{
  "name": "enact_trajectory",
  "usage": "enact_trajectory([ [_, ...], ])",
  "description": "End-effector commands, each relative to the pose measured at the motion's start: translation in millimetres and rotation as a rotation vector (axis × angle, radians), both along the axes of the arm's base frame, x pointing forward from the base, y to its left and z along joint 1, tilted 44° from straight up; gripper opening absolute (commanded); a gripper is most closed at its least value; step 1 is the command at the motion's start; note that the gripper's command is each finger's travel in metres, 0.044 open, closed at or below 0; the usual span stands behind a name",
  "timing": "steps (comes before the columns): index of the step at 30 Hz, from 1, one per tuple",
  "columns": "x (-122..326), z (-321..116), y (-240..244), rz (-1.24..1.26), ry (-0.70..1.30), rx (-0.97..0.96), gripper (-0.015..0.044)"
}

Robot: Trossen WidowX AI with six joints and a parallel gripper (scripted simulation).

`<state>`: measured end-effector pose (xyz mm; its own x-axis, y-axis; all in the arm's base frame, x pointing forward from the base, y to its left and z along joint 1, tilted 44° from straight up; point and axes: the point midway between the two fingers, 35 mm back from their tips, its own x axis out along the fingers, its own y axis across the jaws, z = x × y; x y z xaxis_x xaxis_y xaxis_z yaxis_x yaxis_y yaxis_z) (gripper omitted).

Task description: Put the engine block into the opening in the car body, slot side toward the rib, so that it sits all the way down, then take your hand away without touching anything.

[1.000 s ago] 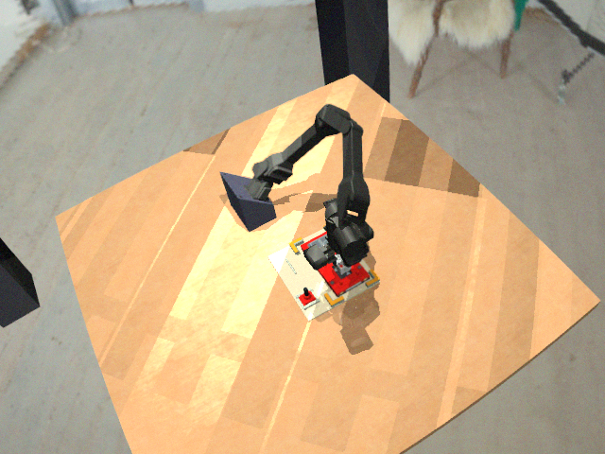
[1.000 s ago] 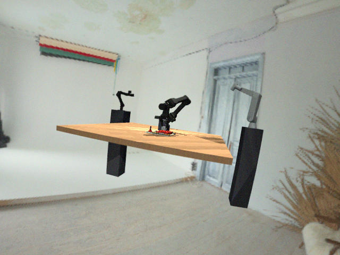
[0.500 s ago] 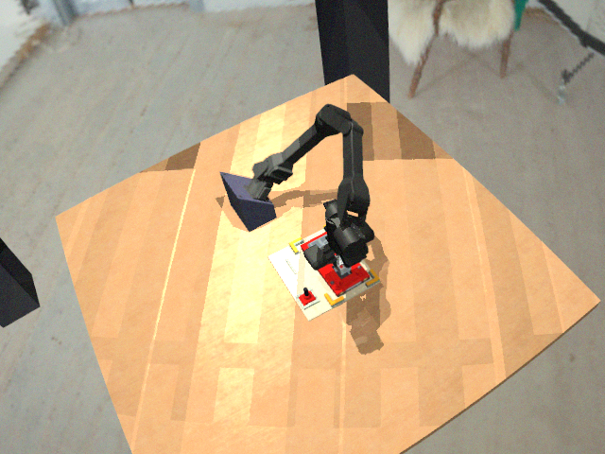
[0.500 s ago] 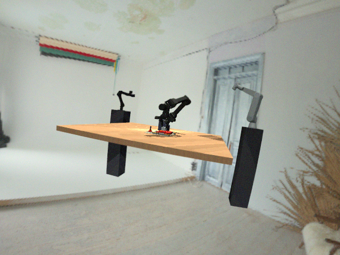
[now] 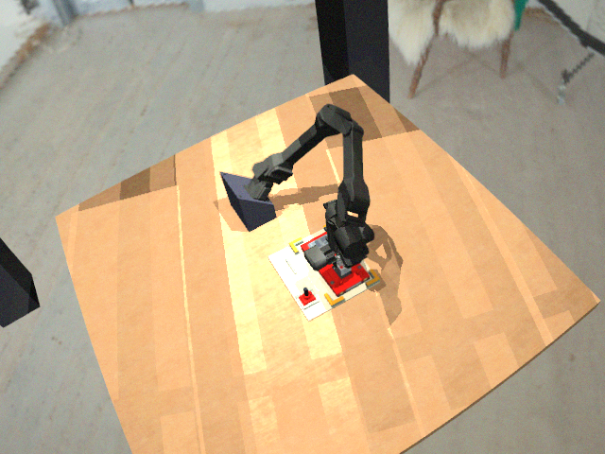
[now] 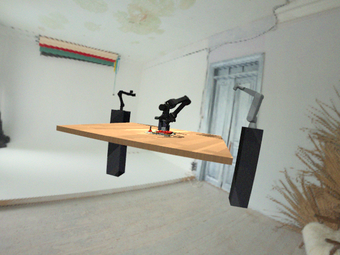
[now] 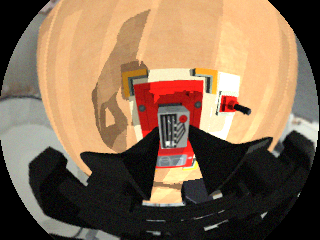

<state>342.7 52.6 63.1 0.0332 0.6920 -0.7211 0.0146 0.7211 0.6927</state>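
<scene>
The grey engine block has dark slots and a small red round spot on its upper face. My gripper is shut on it, one black finger on each side. The block stands over the middle of the red car body. The block and the fingers cover the opening and the rib. I cannot tell how deep the block sits, or whether its slot side faces the rib. The gripper and wrist hide much of the car body in the top view.
The car body lies on a white board between yellow corner brackets. A red piece with a black knob stands beside it. A dark blue wedge stands under the arm's base.
</scene>
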Motion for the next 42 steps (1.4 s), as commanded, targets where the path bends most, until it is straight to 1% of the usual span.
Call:
enact_trajectory([
  [1, -0.6, -0.9, 1.4, -0.008, 0.008, 0.005, 0.0159],
  [42, -0.4, -5.4, 6.1, -0.006, 0.007, 0.005, 0.0159],
])
